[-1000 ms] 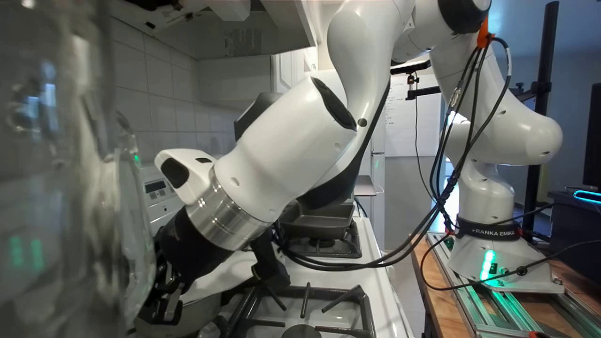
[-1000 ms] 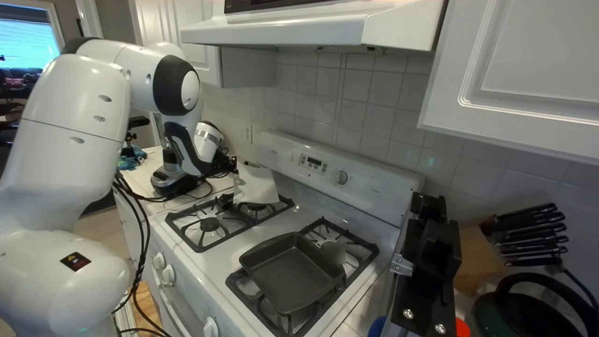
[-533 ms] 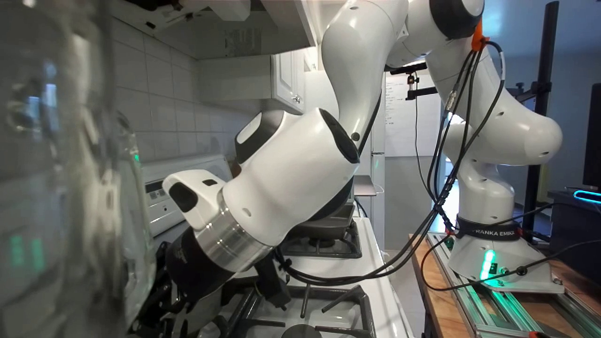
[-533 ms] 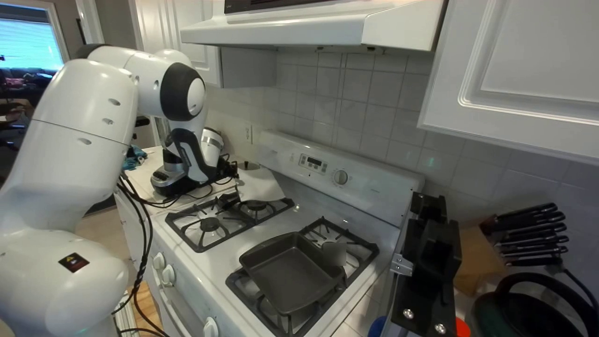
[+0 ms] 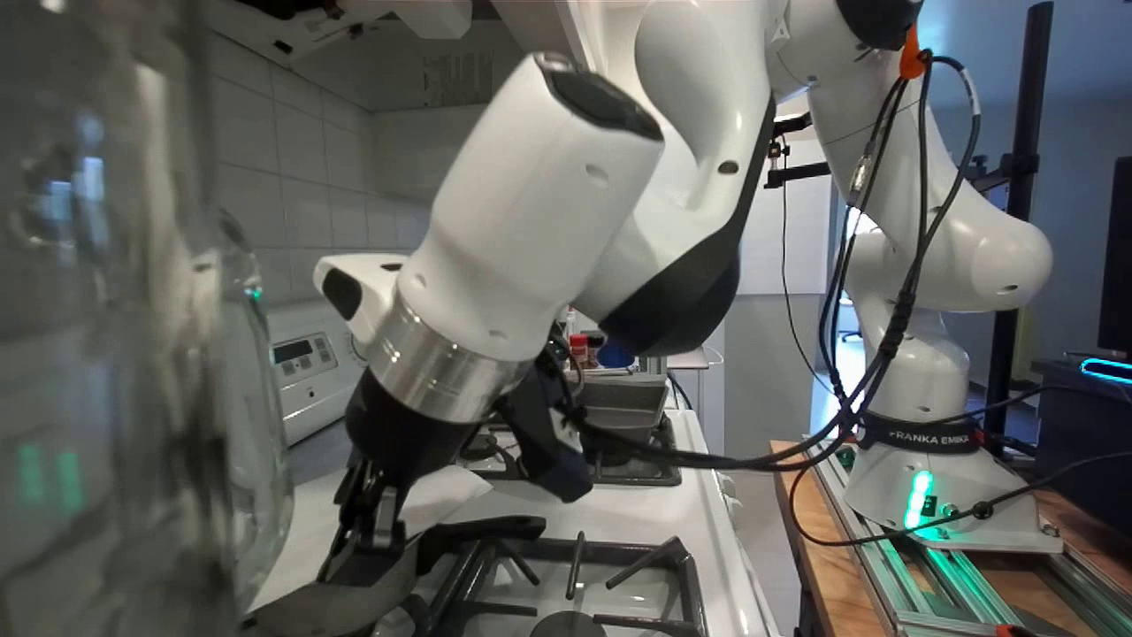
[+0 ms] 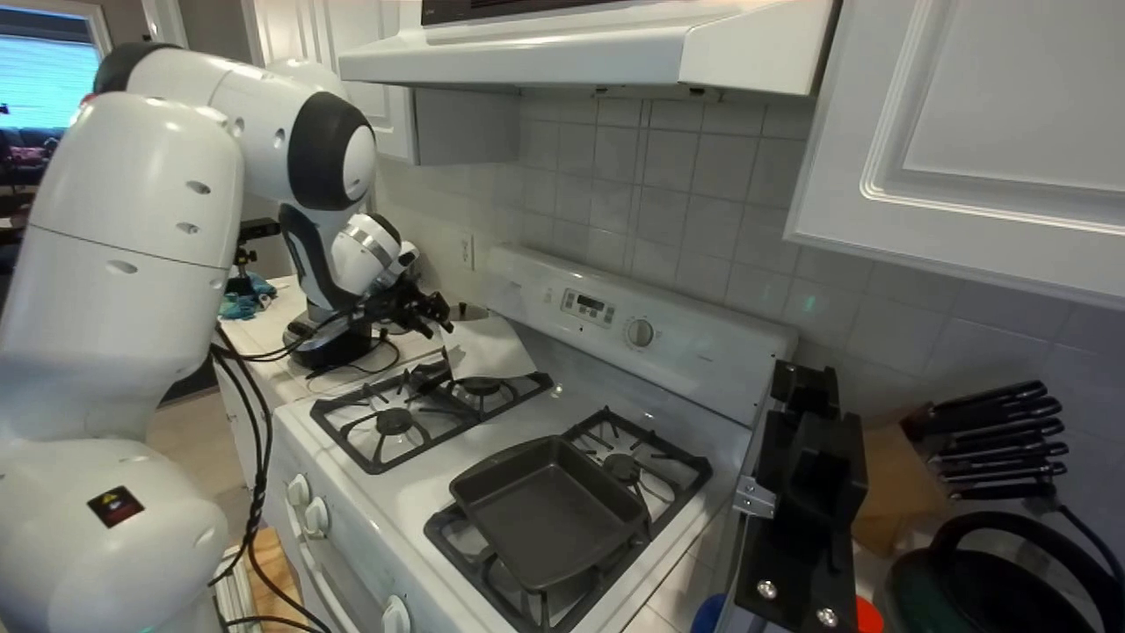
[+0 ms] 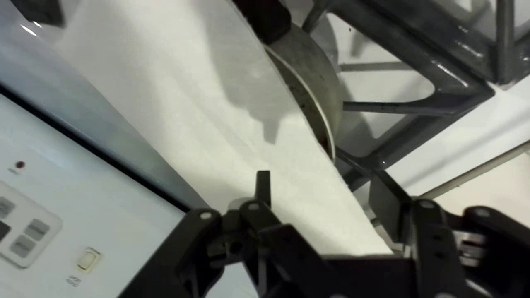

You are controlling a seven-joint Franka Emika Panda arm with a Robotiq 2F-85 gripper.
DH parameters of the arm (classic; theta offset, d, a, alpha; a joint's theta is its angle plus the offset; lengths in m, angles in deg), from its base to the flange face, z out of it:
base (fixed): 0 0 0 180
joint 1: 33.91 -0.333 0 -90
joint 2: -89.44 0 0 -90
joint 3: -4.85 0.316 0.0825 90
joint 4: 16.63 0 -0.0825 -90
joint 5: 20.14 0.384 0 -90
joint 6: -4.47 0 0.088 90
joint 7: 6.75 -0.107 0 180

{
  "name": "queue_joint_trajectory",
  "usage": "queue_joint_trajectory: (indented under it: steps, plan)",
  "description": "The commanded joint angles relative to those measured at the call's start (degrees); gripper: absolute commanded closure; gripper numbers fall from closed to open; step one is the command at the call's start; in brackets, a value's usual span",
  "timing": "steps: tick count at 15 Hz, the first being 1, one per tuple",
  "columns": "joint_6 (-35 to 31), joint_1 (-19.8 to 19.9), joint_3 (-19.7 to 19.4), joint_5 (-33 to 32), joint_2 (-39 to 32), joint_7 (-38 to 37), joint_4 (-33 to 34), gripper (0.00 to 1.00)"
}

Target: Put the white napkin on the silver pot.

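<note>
The white napkin [image 7: 186, 91] lies draped over most of the silver pot [image 7: 321, 72], on the stove's far burner. In the wrist view a strip of the pot's rim and wall shows past the napkin's edge, near the dark handle [image 7: 265, 20]. An exterior view shows the napkin [image 6: 492, 347] sloping down toward the burner, with the pot beneath it mostly hidden. My gripper [image 7: 325, 192] stands open just over the napkin's near end, its fingers apart and nothing pinched between them. In an exterior view the gripper [image 5: 363, 562] points down at the pot, partly behind glass blur.
A dark square baking pan [image 6: 549, 510] sits on the nearer burners. The stove's back panel [image 6: 646, 321] rises close beside the napkin. A large clear glass vessel [image 5: 115, 310] blurs one side of an exterior view. Overhead hangs the range hood [image 6: 527, 61].
The gripper has opened and let go of the napkin, which stays over the pot. The arm has shifted a little at about the same height, and the hand now points more steeply down.
</note>
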Motion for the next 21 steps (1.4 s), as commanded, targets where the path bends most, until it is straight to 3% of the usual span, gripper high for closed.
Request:
queue_joint_trajectory:
  steps: [1,2,4,6,15,21]
  plan:
    - [11.2,1.9,3.3,15.0,6.3,6.2,-0.5,0.06]
    - [14.0,2.6,3.9,19.2,7.4,8.0,0.1,0.01]
    - [16.7,-0.1,-0.6,27.8,10.6,11.0,0.7,0.00]
    - [17.1,0.5,-3.4,33.2,12.9,13.3,0.2,0.00]
    - [1.0,7.8,-15.6,47.3,19.6,25.3,-10.8,0.00]
    - [-8.4,10.3,-19.1,49.1,27.8,27.8,-23.6,0.00]
